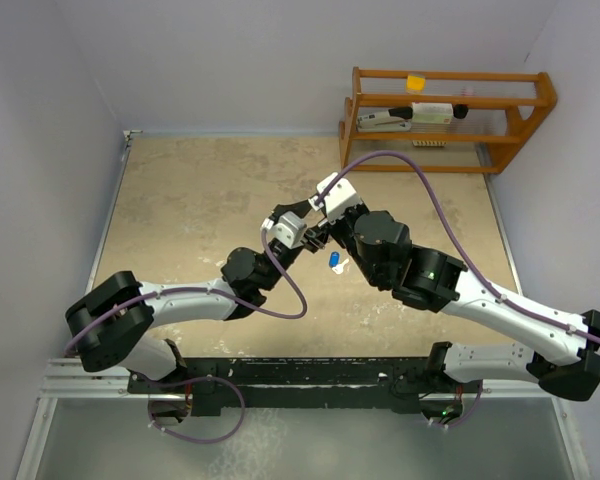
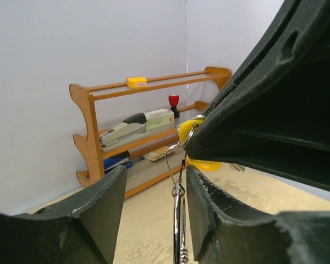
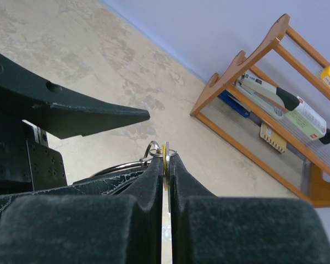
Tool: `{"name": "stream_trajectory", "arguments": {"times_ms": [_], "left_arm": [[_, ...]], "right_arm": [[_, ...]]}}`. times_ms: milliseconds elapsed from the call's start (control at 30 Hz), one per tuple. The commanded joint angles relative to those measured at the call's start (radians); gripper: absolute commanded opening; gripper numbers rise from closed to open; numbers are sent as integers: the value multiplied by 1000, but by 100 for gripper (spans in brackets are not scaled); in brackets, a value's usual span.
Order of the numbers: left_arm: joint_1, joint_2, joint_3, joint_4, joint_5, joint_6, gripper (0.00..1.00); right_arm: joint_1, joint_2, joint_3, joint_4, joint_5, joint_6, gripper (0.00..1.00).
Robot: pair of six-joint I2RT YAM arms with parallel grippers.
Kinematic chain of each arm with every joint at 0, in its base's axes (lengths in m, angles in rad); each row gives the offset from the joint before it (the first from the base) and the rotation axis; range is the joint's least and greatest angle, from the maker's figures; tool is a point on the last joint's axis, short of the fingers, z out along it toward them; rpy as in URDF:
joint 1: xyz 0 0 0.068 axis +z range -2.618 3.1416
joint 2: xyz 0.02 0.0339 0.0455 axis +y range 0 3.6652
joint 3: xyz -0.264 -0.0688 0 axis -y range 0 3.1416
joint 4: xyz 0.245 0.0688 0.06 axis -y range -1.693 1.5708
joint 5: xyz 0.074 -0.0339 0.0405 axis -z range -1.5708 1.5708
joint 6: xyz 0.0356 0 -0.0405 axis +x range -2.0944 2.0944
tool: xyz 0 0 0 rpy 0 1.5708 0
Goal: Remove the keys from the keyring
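Right gripper: 2 fingers pressed together flat on the yellow-headed key. Only a thin yellow edge shows between the pads.

Left gripper: fingers apart, with a clear gap. The keyring stands edge-on in that gap, close to 1 finger, and nothing visible clamps it. Contact lower down is out of view, so can't tell.

A small wire loop links the keyring to the yellow head.

Both grippers meet above the table, on the near side of the wooden rack, off its left end. The blue-headed key lies loose on the table, nearer the arm bases than the rack and just beside the grippers.

Handling, as a judgement:
- Keys are light, stiff, thin and flat. Bare metal looks slippery, so the plastic head is the better hold. Pads on the 2 flat faces, as the right gripper has it.
- The keyring is thin springy wire with double coils, and is likely to twist or skid in the pads.
- Best hold on the keyring is across its flat side, away from the loop, so the coil end stays free for the key to slide round and off.
- Nothing is fragile. The main risk is the ring rotating, or the key slipping out under pull.
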State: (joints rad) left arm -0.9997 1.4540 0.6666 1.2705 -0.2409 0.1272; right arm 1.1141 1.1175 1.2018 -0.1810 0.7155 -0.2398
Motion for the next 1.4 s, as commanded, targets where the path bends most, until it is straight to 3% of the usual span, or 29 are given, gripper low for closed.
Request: {"name": "stream_trajectory", "arguments": {"times_ms": [0, 133, 600, 800, 1100, 1367], "left_arm": [[-13, -3, 61, 53, 5, 26, 42], [-18, -10, 62, 30, 3, 40, 34], [-26, -39, 37, -36, -6, 72, 28], [-26, -46, -4, -28, -23, 70, 38], [-28, -28, 10, 17, -28, 82, 37], [-30, -16, 1, 80, -39, 71, 54]], "right_arm": [[7, -21, -3, 55, -17, 7, 0], [7, -20, -5, 56, -14, 7, 0], [7, -44, -16, 80, 16, 4, 0], [7, -49, -19, 95, 30, 2, 0], [7, -48, -22, 94, 21, 1, 0], [7, -46, -27, 91, 12, 2, 0]]}}
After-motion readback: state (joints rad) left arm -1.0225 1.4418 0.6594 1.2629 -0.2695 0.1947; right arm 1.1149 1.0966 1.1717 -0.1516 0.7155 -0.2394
